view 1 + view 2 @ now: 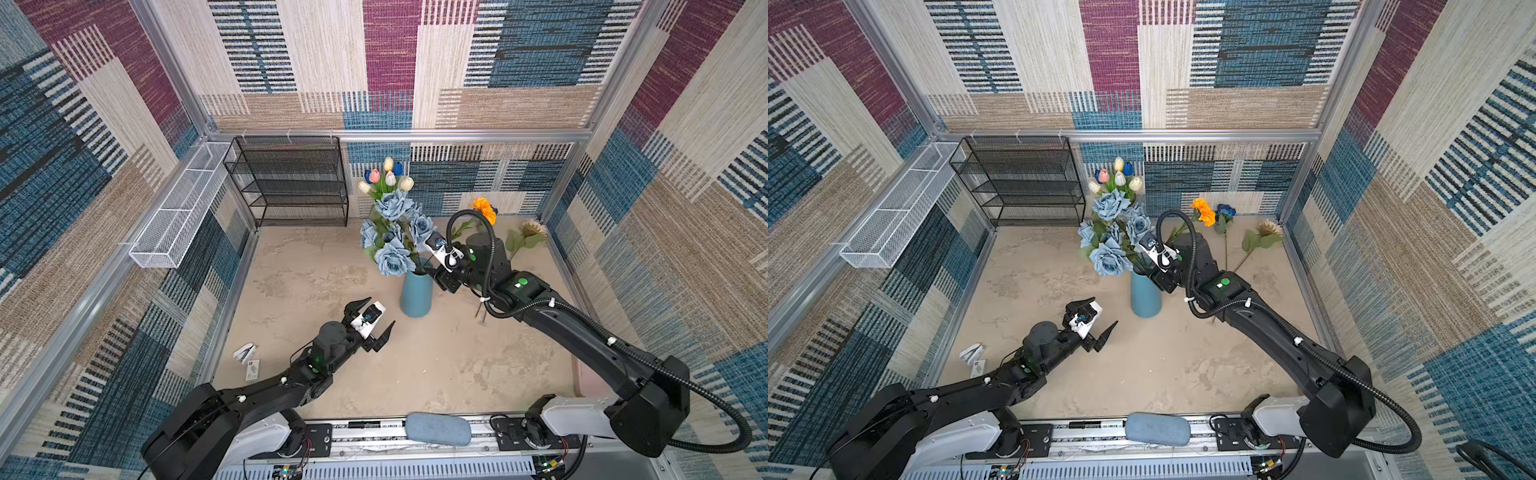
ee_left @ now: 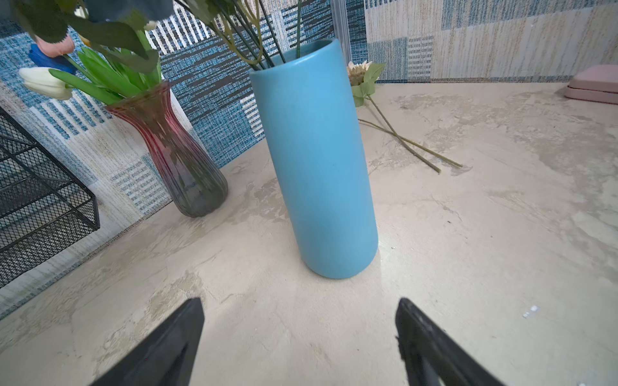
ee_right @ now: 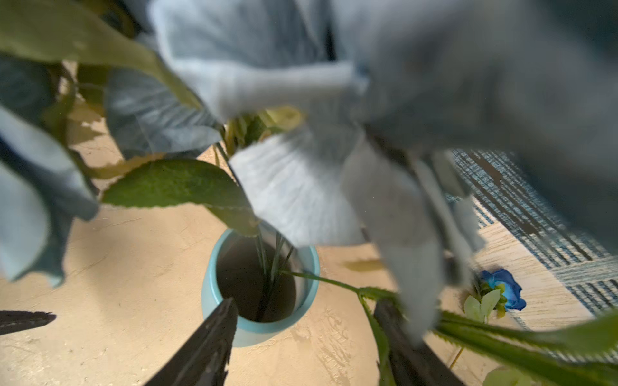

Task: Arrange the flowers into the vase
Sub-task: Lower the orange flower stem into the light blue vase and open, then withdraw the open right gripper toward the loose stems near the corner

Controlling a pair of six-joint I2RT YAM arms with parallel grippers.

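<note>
We see the dusty-blue rose bunch [image 1: 392, 257], its fabric petals ruffled, standing in the smooth matte blue cylinder vase [image 1: 417, 293]. Our right gripper [image 3: 306, 302] hangs above the round mouth, tapered black jaws spread and empty; our left gripper [image 2: 299, 300], also spread, faces the vase over the mottled beige tabletop [image 1: 311, 270].

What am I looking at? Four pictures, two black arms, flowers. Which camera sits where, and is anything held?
Two robot arms at a table, each ending in a two-fingered hand. Two pictures are from one overhead camera pair; two from a camera on each wrist. A blue vase holds dusty-blue roses and an orange bloom; beyond it tulips stand in a glass vase. A deep-blue rose and a pale sunflower lie on the table. The left hand is open, facing the blue vase. The right hand is open above the vase mouth, among the roses. Neither seems to hold anything.
</note>
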